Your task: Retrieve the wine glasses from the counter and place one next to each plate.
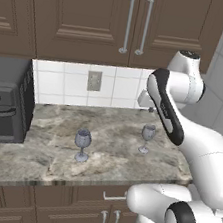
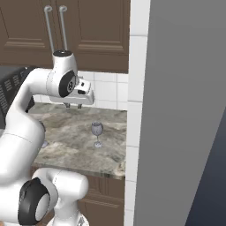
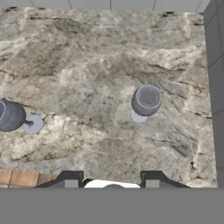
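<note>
While the hand (image 2: 73, 106) is held high above the surface (image 1: 53, 140), near the front edge, its fingers (image 3: 70, 180) are seen spread apart in the hand view, with nothing between them. Directly below and a little ahead of the hand, one glass (image 3: 146, 101) is seen upright from above, its round foot showing just beside the bowl. In the right base view this glass (image 2: 97, 133) is found standing below and slightly to the right of the hand, well clear of it. A second glass (image 1: 82, 145) is set upright further left on the surface, apart from the first, and is cut by the left edge of the hand view. A dark microwave (image 1: 4, 100) is placed at the left end of the surface, beyond the second glass. Brown cabinets (image 1: 97, 15) with metal handles are hung above the tiles, and an outlet (image 1: 94, 80) is fixed in the tiles
</note>
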You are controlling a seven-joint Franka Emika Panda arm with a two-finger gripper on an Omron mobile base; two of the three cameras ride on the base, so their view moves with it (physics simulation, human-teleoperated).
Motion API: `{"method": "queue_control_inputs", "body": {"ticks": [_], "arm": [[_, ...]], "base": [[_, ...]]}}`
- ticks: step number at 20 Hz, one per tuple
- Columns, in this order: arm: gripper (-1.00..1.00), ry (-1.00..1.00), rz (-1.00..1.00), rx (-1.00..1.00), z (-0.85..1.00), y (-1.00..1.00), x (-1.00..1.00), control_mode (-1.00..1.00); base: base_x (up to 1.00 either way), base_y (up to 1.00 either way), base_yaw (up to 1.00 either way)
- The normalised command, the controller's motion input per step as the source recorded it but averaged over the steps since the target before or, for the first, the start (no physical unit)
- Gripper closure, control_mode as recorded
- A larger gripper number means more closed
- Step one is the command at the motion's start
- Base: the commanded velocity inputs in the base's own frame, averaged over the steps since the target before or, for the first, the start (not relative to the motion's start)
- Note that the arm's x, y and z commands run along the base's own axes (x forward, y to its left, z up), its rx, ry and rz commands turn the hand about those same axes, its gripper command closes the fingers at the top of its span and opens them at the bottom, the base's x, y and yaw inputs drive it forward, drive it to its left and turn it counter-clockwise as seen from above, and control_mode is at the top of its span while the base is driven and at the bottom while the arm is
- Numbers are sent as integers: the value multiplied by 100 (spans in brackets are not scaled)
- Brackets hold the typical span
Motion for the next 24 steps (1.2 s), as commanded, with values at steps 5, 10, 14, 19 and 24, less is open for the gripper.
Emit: {"method": "queue_control_inputs", "body": {"ticks": [5, 10, 14, 19, 24], "arm": [[-100, -8, 0, 0, 0, 4, -30, -100], [-100, 0, -1, 1, -4, 44, -18, -100], [-100, -1, 0, 0, -4, 23, -48, -100], [-100, -7, -7, 0, 0, 20, -65, -100], [-100, -7, -11, 0, 0, 31, -51, -100]], "base": [[0, 0, 0], [0, 0, 0], [0, 0, 0], [0, 0, 0], [0, 0, 0]]}}
